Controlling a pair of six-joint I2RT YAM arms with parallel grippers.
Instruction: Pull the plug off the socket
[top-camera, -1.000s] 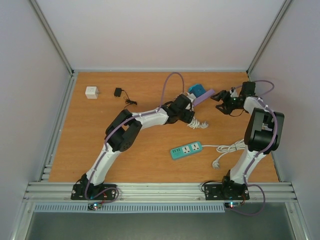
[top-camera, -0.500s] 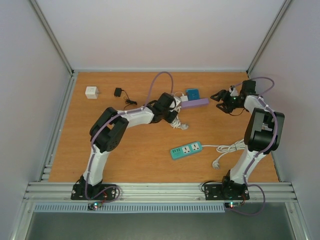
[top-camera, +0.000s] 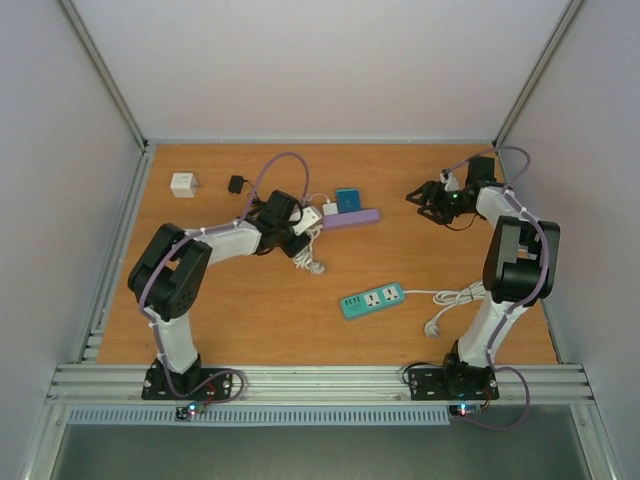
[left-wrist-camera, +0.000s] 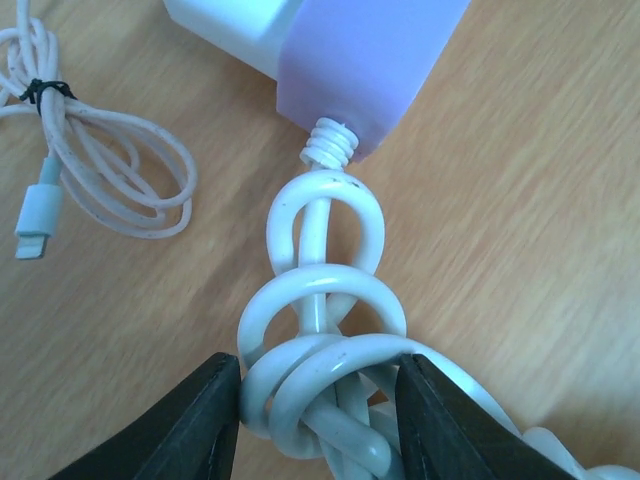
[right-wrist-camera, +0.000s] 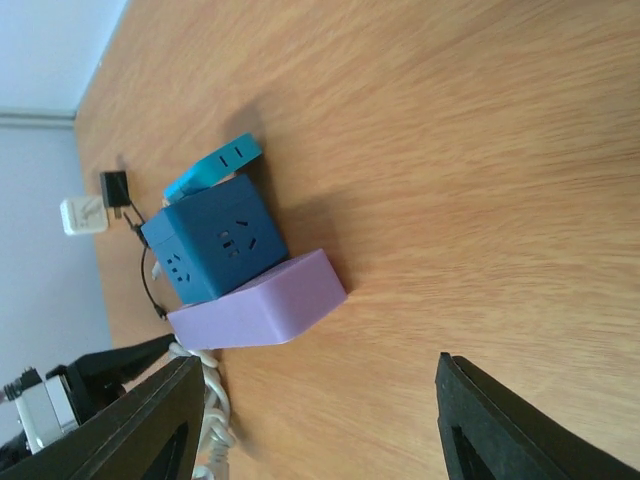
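One drag: my left pincer (left-wrist-camera: 318, 400), clamping the cord (left-wrist-camera: 322, 300), carried the socket (left-wrist-camera: 365, 60), blue plug (right-wrist-camera: 215, 245) still seated, beyond my wide right pincer (right-wrist-camera: 320, 410).

The table (top-camera: 250, 310) is orange-brown wood with a fine grain. The power strip (right-wrist-camera: 260, 305) is lilac, the cube socket (right-wrist-camera: 220, 245) on it dark blue, and the cord (left-wrist-camera: 320, 340) white. The teal piece (right-wrist-camera: 215, 165) behind the cube may be a plug. A second strip (top-camera: 372, 299) is teal-green.
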